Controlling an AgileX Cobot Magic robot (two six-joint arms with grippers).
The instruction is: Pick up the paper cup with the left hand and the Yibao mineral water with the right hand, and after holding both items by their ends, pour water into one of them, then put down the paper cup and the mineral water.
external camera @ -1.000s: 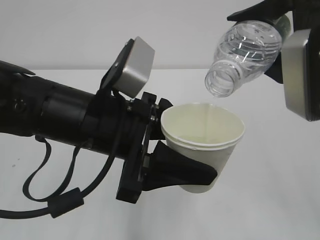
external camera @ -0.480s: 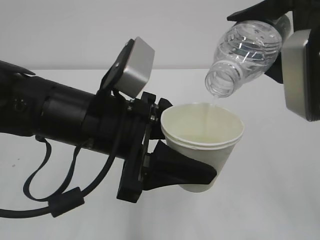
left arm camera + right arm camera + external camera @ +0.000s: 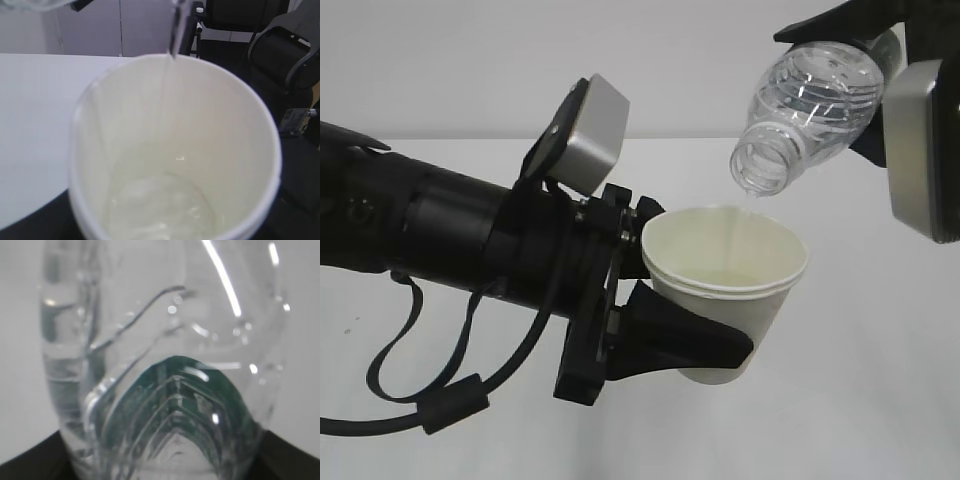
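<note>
Exterior view: left gripper [image 3: 705,335] jaws clamp the paper cup [image 3: 725,285] low on its sides, cup upright, held clear above the white tabletop [image 3: 880,400]. Right gripper [image 3: 880,60] jaws grip the water bottle [image 3: 810,105] at its base end, mostly cut off at the top right edge. Bottle tilted, open neck just above the cup's far rim, thin stream falling in. Open tabletop below and right of cup. Left wrist view: water pooled in cup bottom, jaws partly seen at the lower corners. Right wrist view: bottle fills frame, blurred, dark green tint seen through it.
</note>
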